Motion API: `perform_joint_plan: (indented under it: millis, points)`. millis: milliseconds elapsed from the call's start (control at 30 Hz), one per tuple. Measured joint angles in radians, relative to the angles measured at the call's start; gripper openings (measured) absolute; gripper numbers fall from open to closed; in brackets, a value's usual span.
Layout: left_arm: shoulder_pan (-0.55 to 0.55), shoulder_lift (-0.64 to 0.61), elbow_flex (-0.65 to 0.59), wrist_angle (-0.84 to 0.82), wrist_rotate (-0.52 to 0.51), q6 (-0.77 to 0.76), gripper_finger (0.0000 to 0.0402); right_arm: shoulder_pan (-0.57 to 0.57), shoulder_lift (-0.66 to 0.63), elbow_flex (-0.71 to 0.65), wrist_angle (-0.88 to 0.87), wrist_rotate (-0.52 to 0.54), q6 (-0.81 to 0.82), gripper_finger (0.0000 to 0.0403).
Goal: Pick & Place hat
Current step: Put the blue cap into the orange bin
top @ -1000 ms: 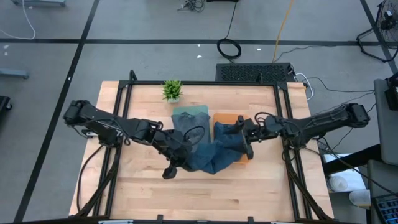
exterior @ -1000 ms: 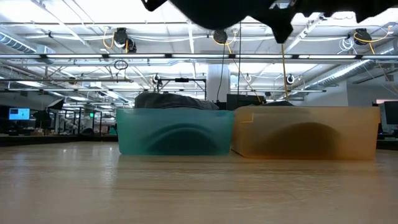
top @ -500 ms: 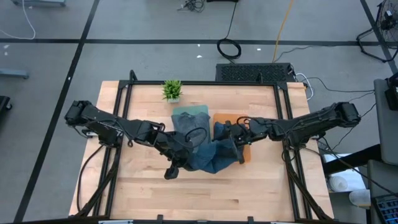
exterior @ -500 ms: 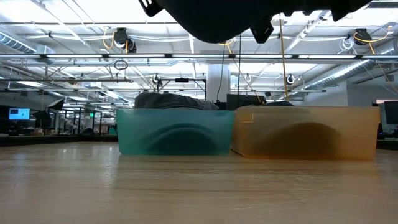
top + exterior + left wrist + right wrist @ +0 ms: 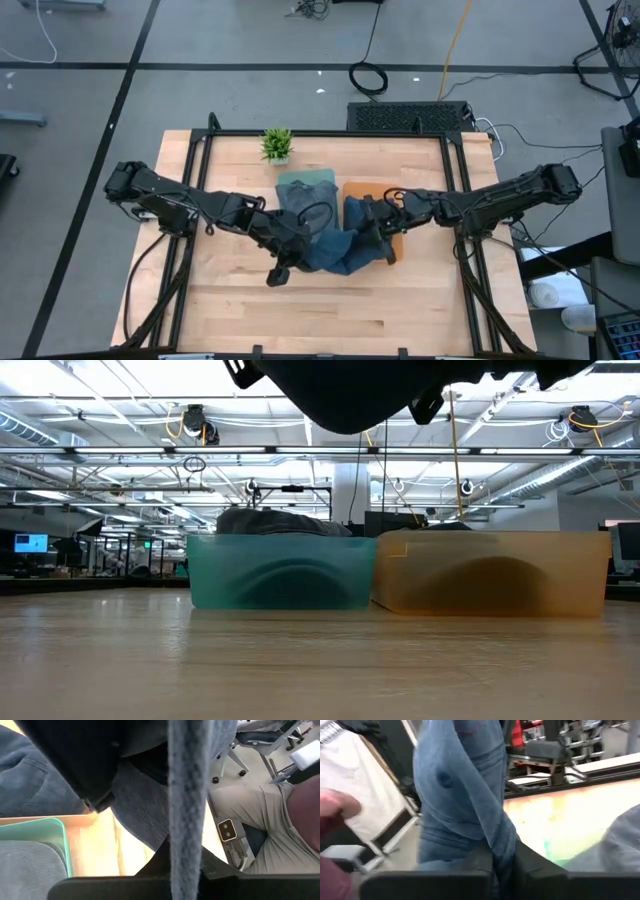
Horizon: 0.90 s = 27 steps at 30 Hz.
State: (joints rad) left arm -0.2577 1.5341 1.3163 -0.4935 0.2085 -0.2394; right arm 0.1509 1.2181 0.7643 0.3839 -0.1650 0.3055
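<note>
Denim hat (image 5: 335, 250), one item, blue, hanging above the table (image 5: 420, 300) between my two arms; I count one hat in the air and it is spread wide from one gripper to the other. Left gripper (image 5: 283, 268) sits at the hat's left edge, jaws closed on the cloth: in my left wrist view a strip of blue denim (image 5: 185, 805) runs straight down between the fingers and is pinched there. Right gripper (image 5: 372, 243) is at the hat's right edge, and my right wrist view shows twisted blue fabric (image 5: 465, 795) drawn down into the gap between its fingers, jaws clamped on it. So both grippers grip the same hat, one on each side. Bins on the table: two, side by side and touching, a teal bin (image 5: 280, 572) and an orange bin (image 5: 490, 572). From the level camera the hat's dark underside (image 5: 350, 395) hangs well clear of the tabletop, nearer the camera than the bins. Teal bin holds dark grey fabric (image 5: 275, 520) that rises over its rim; I cannot tell how many pieces. Orange bin shows a darker mass through its wall, contents not readable. One small potted plant (image 5: 277, 145) stands at the table's far edge, just behind the teal bin. One person's hand (image 5: 337, 812) shows off the table in my right wrist view.
</note>
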Motion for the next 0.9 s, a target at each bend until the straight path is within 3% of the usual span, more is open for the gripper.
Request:
perform_joint_plan:
  millis: [133,333,500,600,733,900]
  points:
    - [-0.001,0.000,0.000,-0.029,-0.009,0.000,0.0007,0.001,-0.021,0.000,0.022,-0.062,0.119,0.0006]
    - [0.002,-0.001,0.000,-0.131,-0.087,-0.030,0.0011,0.002,-0.107,0.000,0.057,-0.180,0.265,0.0001]
    - [0.002,-0.002,0.000,-0.067,-0.103,-0.036,0.0020,0.002,-0.164,-0.001,0.048,-0.234,0.363,0.0001]
    - [0.003,-0.012,0.000,-0.019,-0.046,-0.031,0.0022,0.014,-0.191,-0.001,0.052,-0.258,0.416,0.0000]
    - [0.009,-0.039,0.000,-0.029,-0.004,-0.005,0.0024,0.031,-0.241,0.010,0.016,-0.273,0.434,0.0000]
    - [0.035,-0.103,-0.003,-0.144,-0.071,-0.025,0.0053,0.078,-0.291,0.133,-0.249,-0.226,0.290,0.0000]
